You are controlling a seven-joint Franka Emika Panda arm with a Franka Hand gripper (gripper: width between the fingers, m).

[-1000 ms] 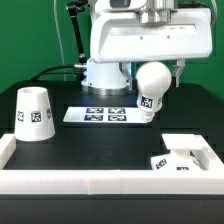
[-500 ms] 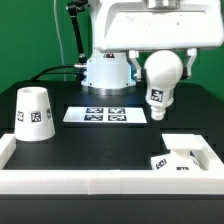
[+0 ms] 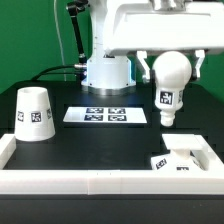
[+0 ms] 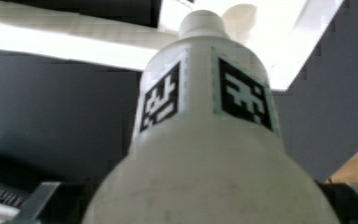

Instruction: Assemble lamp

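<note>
Step in hand, as I read it: carry the bulb (image 3: 169, 88) over to the base (image 3: 184, 157) and seat its neck there.

To do it well:
- Hold the neck pointing straight down; it hangs close to upright now, tip lowest.
- Centre the tip over the base's socket before going down. The socket itself is not clear in either view, so line up on the middle of the base.
- Lower slowly, and expect a twist once the neck is in. The base sits in the corner of the white rail (image 3: 80, 181), which should brace it against turning.
- No release until the neck is seated, since the ball end would roll on the counter (image 3: 100, 145).

The claw (image 3: 172, 70) is clamped on the bulb's round end, 1 finger on each side, spread about as wide as the ball. It touches nothing else. The wrist view shows the neck with 2 tags (image 4: 229, 95) running away from the camera; the fingers are visible at the bottom left and right edges there.

The bulb is in the air, clear of the counter, toward the exterior view's right, higher in the picture than the base and not touching it. The shade (image 3: 33, 112) stands mouth-down on the exterior view's left, well apart, with the marker board (image 3: 105, 115) between them.
</note>
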